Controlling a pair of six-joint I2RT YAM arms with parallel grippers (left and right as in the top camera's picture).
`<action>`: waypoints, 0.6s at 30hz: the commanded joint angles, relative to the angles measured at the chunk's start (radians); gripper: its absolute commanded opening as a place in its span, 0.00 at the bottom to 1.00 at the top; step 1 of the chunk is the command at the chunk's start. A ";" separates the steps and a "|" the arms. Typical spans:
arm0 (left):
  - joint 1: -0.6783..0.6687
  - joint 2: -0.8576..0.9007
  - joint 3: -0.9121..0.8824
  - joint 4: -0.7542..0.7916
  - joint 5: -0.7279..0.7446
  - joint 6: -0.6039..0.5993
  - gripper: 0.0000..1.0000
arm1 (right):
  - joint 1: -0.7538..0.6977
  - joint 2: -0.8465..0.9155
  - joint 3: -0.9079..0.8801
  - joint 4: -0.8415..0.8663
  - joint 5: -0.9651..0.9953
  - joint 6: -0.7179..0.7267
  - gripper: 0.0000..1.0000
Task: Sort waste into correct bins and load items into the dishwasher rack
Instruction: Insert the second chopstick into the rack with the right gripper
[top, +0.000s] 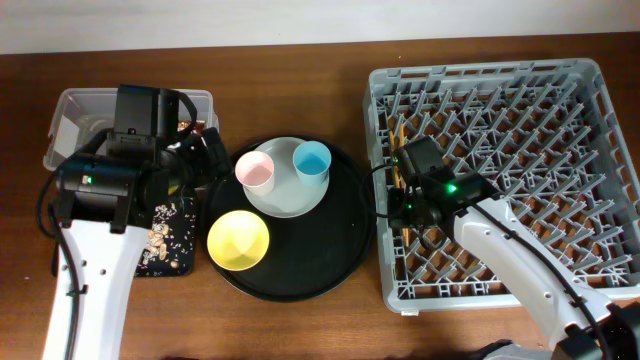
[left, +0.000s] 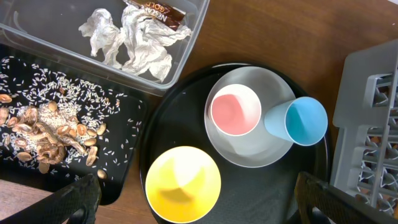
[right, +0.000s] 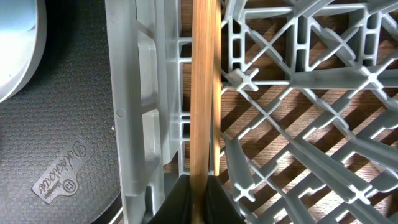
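Right gripper sits over the left edge of the dishwasher rack overhead; left gripper gapes open, yellow bowl between its spread fingers; right wrist view shows its fingers clamped on chopsticks extending ahead inside the rack wall.

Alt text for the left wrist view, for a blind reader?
A round black tray carries a grey-green plate with a pink cup and blue cup on it, and a yellow bowl beside. Left of it, a clear tub holds napkin and wrapper; a shallow black tray holds food scraps.
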 joint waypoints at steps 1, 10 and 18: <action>0.003 -0.008 0.012 0.001 -0.004 0.005 0.99 | -0.003 0.007 -0.003 -0.016 -0.014 -0.011 0.08; 0.003 -0.008 0.012 0.001 -0.004 0.005 0.99 | -0.003 0.010 -0.007 -0.063 -0.075 -0.036 0.08; 0.003 -0.008 0.011 0.002 -0.004 0.006 0.99 | -0.003 0.011 -0.007 -0.064 -0.134 -0.036 0.12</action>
